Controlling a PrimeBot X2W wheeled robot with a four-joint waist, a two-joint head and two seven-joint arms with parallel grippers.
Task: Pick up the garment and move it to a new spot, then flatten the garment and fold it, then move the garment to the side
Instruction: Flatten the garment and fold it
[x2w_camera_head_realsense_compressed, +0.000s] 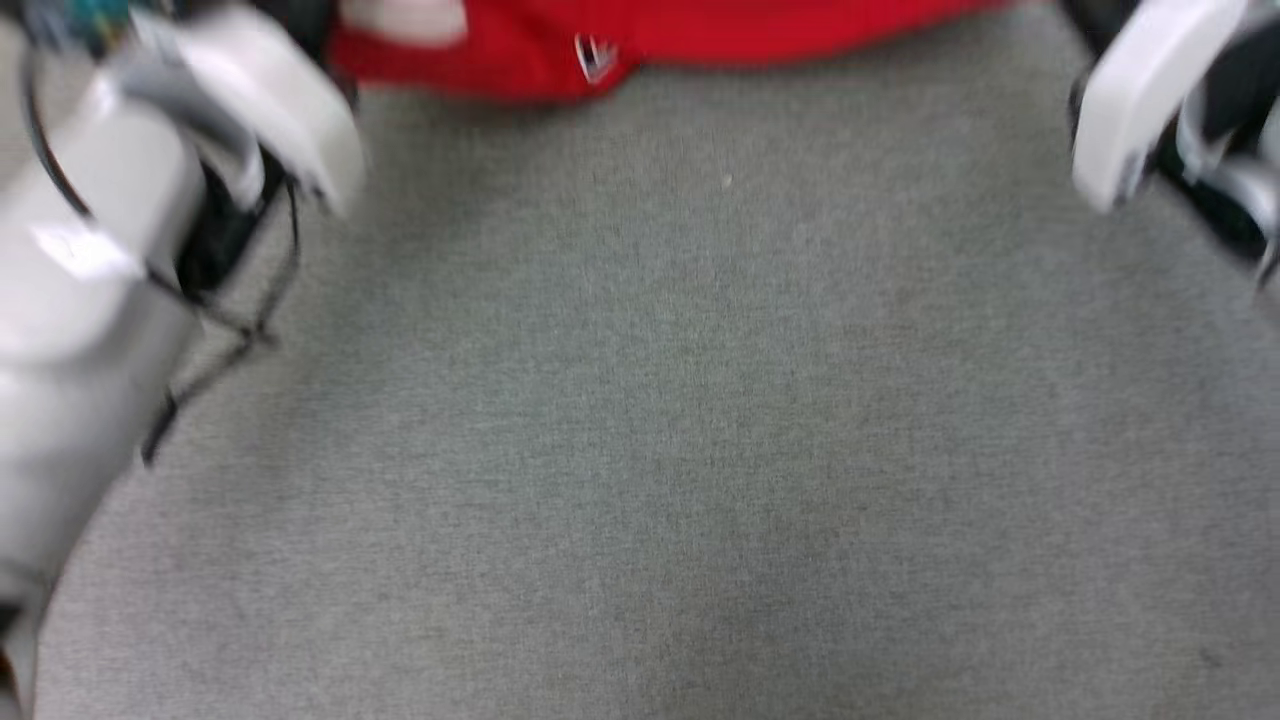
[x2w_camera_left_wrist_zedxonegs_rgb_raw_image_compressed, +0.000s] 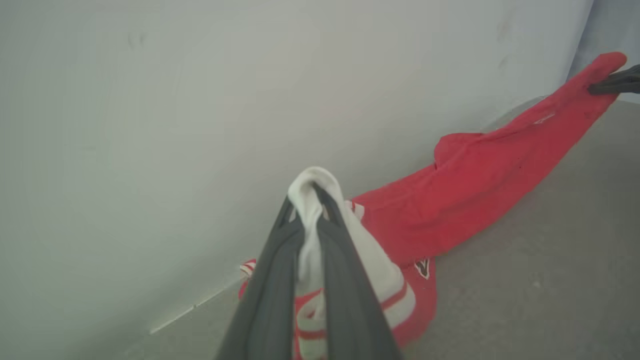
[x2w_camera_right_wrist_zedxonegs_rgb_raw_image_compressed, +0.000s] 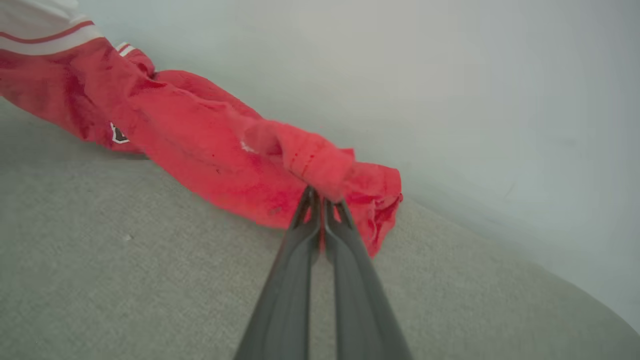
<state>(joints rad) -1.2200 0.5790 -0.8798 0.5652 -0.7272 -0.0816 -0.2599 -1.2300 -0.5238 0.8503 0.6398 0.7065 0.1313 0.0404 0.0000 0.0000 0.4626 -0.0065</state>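
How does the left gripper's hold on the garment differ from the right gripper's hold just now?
The left gripper pinches the white sleeve; the right gripper pinches a red edge. The left gripper's fingers have a thick fold bunched along their length, while the right gripper's fingers nip cloth at the tips alone, pressed nearly together. Shared: both are shut on the garment, one at each end.

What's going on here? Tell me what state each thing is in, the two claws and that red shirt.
garment: crumpled, not flattened, held up at two ends, middle sagging onto the grey surface.
left gripper: shut on the garment's white sleeve.
right gripper: shut on a red end of the garment.
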